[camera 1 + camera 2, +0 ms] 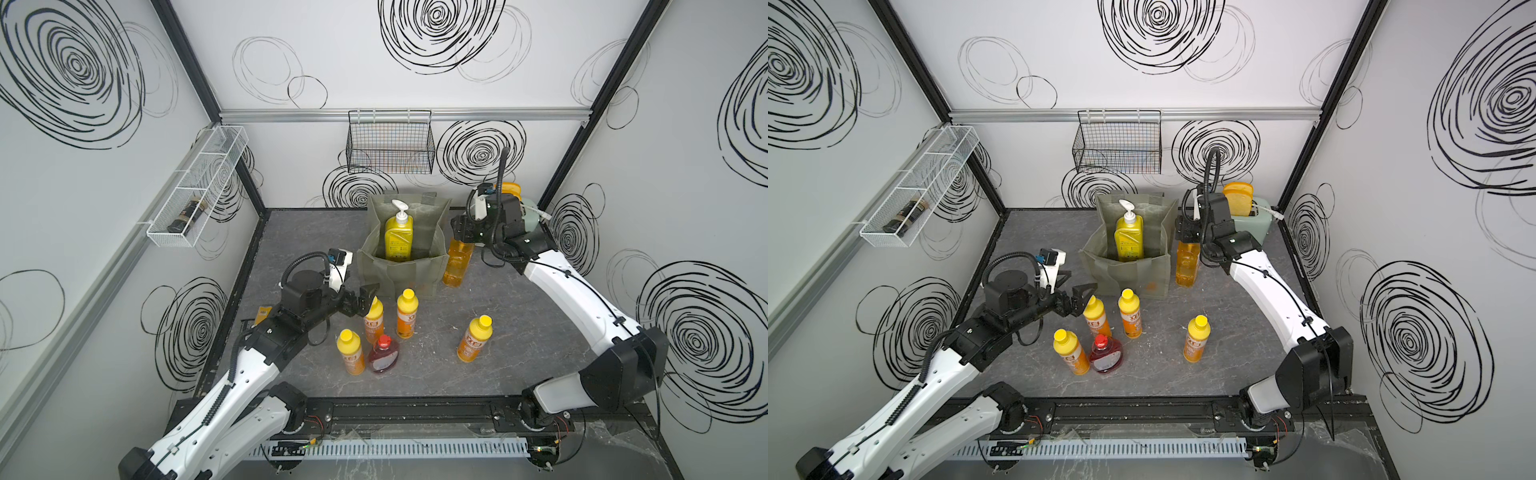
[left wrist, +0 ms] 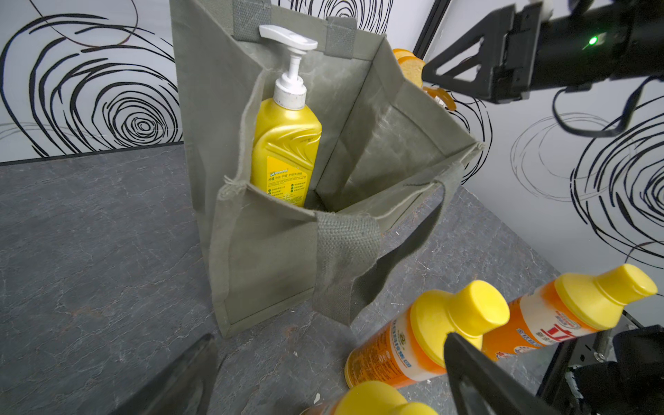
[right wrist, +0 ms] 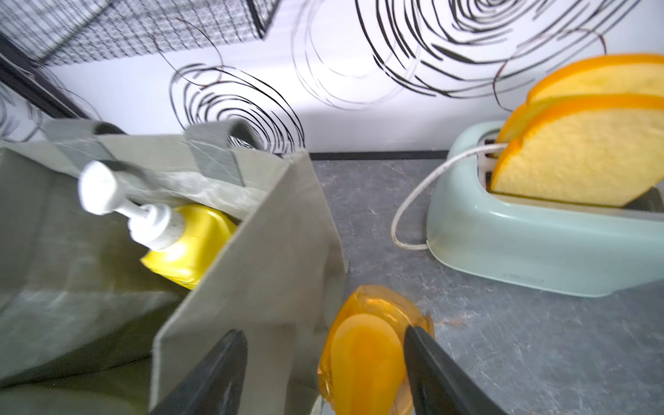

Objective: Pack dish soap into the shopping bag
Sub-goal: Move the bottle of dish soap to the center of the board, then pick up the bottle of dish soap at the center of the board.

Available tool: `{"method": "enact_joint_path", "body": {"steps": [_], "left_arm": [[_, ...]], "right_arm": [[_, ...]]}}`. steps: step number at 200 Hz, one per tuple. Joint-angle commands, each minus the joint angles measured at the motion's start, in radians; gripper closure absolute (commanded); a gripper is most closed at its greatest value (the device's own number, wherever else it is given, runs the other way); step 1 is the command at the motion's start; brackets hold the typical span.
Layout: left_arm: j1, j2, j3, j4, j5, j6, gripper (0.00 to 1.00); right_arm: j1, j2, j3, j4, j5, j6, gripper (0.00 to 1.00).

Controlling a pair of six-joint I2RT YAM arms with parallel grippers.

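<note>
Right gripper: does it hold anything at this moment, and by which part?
Nothing, it seems. The right gripper is open, its fingers either side of the orange pump of the amber bottle, with a clear gap at one finger.

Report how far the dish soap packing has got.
Done: only the yellow pump bottle stands in the shopping bag. In hand: right end effector open over the amber bottle beside the bag; left end effector open by a small orange bottle. To do: six bottles outside, red bottle included.

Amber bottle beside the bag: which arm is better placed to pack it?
Likely right: the right gripper sits open around the amber bottle; the left gripper is open by the small orange bottles.
</note>
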Motion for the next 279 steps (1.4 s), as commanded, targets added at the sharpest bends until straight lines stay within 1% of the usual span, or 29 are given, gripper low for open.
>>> {"method": "enact_joint_path", "body": {"steps": [1, 19, 32, 51, 61, 70, 86, 104, 118, 137, 151, 163, 177, 188, 203, 222, 239, 255, 279], "left_arm": [[0.0, -0.019, -0.014, 0.036, -0.004, 0.007, 0.0], [-0.001, -0.029, -0.017, 0.032, -0.008, 0.01, 0.0], [0.0, -0.033, -0.02, 0.032, -0.006, 0.009, 0.0], [-0.001, -0.035, -0.022, 0.034, -0.003, 0.01, 0.0], [-0.001, -0.034, -0.022, 0.035, -0.002, 0.009, 0.0], [0.0, -0.033, -0.022, 0.036, -0.002, 0.009, 0.0], [-0.002, -0.031, -0.021, 0.035, -0.001, 0.01, 0.0], [-0.004, -0.034, -0.024, 0.029, -0.006, 0.01, 0.0], [-0.006, -0.035, -0.028, 0.03, -0.013, 0.014, 0.0], [-0.009, -0.029, -0.026, 0.026, -0.017, 0.016, 0.0], [-0.011, -0.026, -0.028, 0.029, -0.016, 0.016, 0.0], [-0.01, -0.02, -0.028, 0.031, -0.015, 0.016, 0.0], [-0.01, -0.014, -0.026, 0.034, -0.013, 0.017, 0.0], [-0.011, -0.009, -0.025, 0.034, -0.013, 0.02, 0.0], [-0.01, -0.005, -0.024, 0.03, -0.015, 0.023, 0.0], [-0.01, -0.002, -0.023, 0.028, -0.018, 0.025, 0.0], [-0.011, 0.0, -0.023, 0.028, -0.02, 0.024, 0.0], [-0.005, -0.007, -0.025, 0.027, -0.022, 0.024, 0.0], [0.002, -0.02, -0.031, 0.027, -0.033, 0.025, 0.0]], "right_arm": [[-0.003, -0.064, 0.023, -0.01, -0.061, -0.016, 0.25], [-0.049, -0.129, -0.025, -0.026, -0.074, -0.032, 0.26], [-0.107, -0.175, -0.074, -0.014, -0.134, -0.057, 0.27], [-0.204, -0.24, -0.154, 0.025, -0.297, -0.156, 0.32], [-0.249, -0.272, -0.213, 0.085, -0.403, -0.204, 0.37], [-0.286, -0.293, -0.259, 0.141, -0.489, -0.241, 0.4], [-0.342, -0.305, -0.323, 0.232, -0.632, -0.296, 0.4], [-0.389, -0.276, -0.349, 0.277, -0.723, -0.338, 0.39], [-0.402, -0.245, -0.364, 0.296, -0.716, -0.378, 0.38], [-0.405, -0.224, -0.412, 0.335, -0.717, -0.47, 0.33], [-0.417, -0.216, -0.456, 0.385, -0.723, -0.503, 0.31], [-0.443, -0.201, -0.475, 0.426, -0.784, -0.507, 0.31], [-0.472, -0.175, -0.489, 0.476, -0.902, -0.507, 0.31], [-0.477, -0.149, -0.492, 0.508, -0.943, -0.508, 0.32], [-0.475, -0.106, -0.481, 0.528, -0.967, -0.527, 0.33], [-0.475, -0.047, -0.429, 0.481, -1.001, -0.574, 0.33], [-0.469, -0.014, -0.407, 0.485, -1.027, -0.576, 0.33], [-0.446, 0.006, -0.405, 0.515, -1.005, -0.581, 0.33], [-0.414, 0.05, -0.35, 0.479, -0.983, -0.621, 0.32]]}}
